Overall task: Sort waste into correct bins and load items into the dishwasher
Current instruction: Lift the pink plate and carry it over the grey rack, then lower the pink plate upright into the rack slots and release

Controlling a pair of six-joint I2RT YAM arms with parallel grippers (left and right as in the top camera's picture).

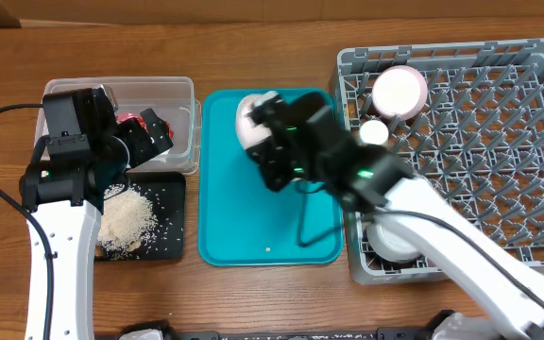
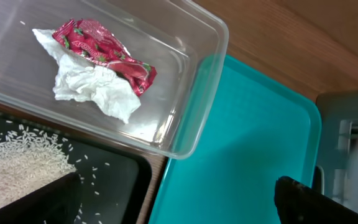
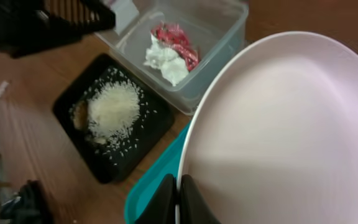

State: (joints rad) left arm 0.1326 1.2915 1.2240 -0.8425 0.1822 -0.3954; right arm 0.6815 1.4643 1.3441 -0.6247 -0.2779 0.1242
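**Ana:** What does the overhead view give you that your wrist cameras don't?

**Me:** The whole dish rack (image 1: 461,142). A racked plate (image 1: 399,90) sits at its far left corner with a small white cup (image 1: 374,132) just beside it. A white bowl (image 1: 390,241) is in the near left corner, partly under my right arm. That view also shows the held plate (image 1: 251,118) above the far end of the teal tray (image 1: 253,227).

**Ana:** And the grip itself?

**Me:** My right wrist camera shows that up close. My right gripper (image 3: 179,194) is pinched on the rim of the held plate, which is pale pink, tilted and fills most of that view. My left gripper (image 2: 178,180) is spread wide with nothing between the fingers. It hangs over the clear tub (image 2: 191,74).

**Ana:** What is in the bins?

**Me:** The clear tub holds the red wrapper (image 2: 104,53) lying partly on the white napkin (image 2: 95,90), and the two touch. The black tray holds a heap of rice grains (image 3: 114,109) with loose ones scattered around it. The brown scrap (image 3: 79,115) at the heap's edge shows clearly only from my right wrist.
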